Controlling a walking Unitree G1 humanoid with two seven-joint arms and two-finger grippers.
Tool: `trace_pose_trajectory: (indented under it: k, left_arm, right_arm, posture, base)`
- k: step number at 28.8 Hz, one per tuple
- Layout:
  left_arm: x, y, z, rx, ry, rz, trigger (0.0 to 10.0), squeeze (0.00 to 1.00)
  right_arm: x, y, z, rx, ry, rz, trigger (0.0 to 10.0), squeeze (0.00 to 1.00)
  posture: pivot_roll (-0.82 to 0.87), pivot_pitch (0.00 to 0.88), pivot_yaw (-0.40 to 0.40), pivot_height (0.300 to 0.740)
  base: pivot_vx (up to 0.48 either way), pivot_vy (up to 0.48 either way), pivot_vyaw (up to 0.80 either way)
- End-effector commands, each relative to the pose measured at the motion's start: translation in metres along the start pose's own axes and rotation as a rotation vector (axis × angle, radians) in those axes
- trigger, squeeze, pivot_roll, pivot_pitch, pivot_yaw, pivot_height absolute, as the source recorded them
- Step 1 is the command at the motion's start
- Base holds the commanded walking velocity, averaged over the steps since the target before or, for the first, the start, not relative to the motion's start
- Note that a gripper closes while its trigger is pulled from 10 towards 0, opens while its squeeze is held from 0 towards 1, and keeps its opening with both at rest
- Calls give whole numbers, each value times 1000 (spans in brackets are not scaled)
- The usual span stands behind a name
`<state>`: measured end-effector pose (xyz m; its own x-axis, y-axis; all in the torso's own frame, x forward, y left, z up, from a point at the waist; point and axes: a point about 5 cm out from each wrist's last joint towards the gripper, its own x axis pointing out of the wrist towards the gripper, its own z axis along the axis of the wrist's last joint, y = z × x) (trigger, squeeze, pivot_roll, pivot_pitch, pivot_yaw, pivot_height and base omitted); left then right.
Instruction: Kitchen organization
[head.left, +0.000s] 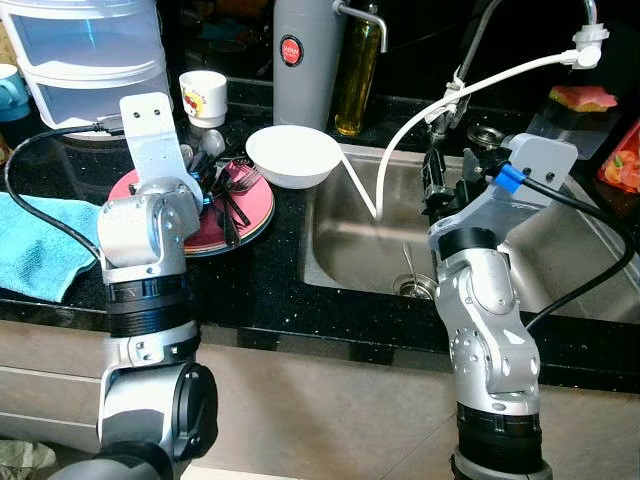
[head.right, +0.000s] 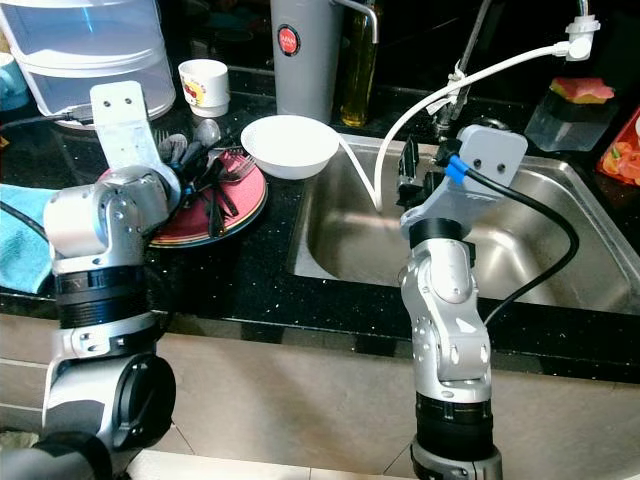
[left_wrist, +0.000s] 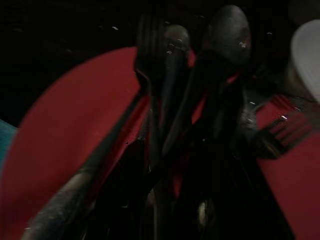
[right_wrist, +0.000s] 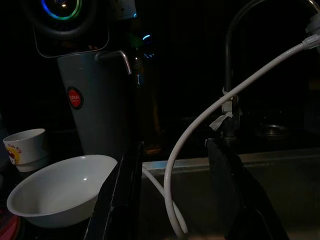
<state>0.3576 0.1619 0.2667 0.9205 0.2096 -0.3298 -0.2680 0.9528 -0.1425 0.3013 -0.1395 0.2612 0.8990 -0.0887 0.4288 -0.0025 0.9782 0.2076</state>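
A red plate (head.left: 258, 212) lies on the black counter left of the sink, with several dark forks and spoons (head.left: 232, 185) piled on it. My left gripper (head.left: 207, 172) is down among that cutlery, and the left wrist view shows the plate (left_wrist: 75, 125) and a fork (left_wrist: 280, 132) up close. A white bowl (head.left: 293, 157) rests at the plate's far right, on the sink's corner. My right gripper (head.left: 436, 185) hangs open above the sink (head.left: 560, 270), holding nothing. A white hose (right_wrist: 200, 120) runs in front of its fingers (right_wrist: 122, 190).
A white mug (head.left: 203, 97), a grey flask (head.left: 303, 60) and an oil bottle (head.left: 357, 70) stand at the back. Plastic drawers (head.left: 90, 55) and a blue cloth (head.left: 35, 250) are at the left. A spoon (head.left: 408, 262) lies by the sink drain, below the faucet (head.left: 470, 60).
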Motion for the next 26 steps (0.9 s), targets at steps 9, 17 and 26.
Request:
trace_pose_trajectory:
  k: [9, 17, 26]
  left_arm:
    - [1, -16, -18, -13, 110, -118, 10000, 0]
    - [2, -13, -24, 40, 133, -110, 9098, 0]
    - [4, -10, -29, 26, 182, -91, 10000, 0]
  right_arm:
    - [2, -1, -1, 3, 5, 4, 10000, 0]
    - [3, 0, -2, 4, 3, 8, 10000, 0]
    - [2, 1, -2, 5, 3, 3, 10000, 0]
  posture:
    - [226, 5, -73, 740]
    - [230, 0, -69, 740]
    - [230, 2, -59, 740]
  base:
    - [0, 0, 0]
    - [0, 0, 0]
    - [0, 0, 0]
